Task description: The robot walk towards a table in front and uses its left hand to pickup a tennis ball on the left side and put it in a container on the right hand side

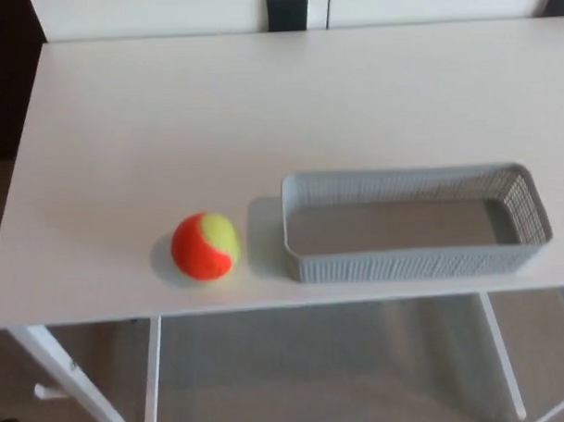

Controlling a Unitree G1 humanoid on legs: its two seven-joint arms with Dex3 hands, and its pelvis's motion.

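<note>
Neither the left robot hand nor the right robot hand shows in the head view, so I cannot tell whether their fingers are spread or pressed together. At the far left the white table [112, 134] ends against a dark area, and one slanted white leg [61, 376] shows below its front edge. Next comes the tennis ball [205, 246], orange and yellow-green, resting untouched on the table near the front edge. Just beside it on the right, across a narrow gap of bare table, stands the grey mesh container [413, 262]. It is long, low and empty, and its front wall also lies near the table's front edge.

The pickup seems not begun. The risks, as I judge them, start with the ball, which is round and sits free. A left robot hand coming down off-centre could nudge it, and a roll toward the robot would send it over the near edge. A push to the right would likely only stop it against the container's end wall. The container looks light, so a knock from the arm during the carry across could slide it or tip it off the front.
</note>
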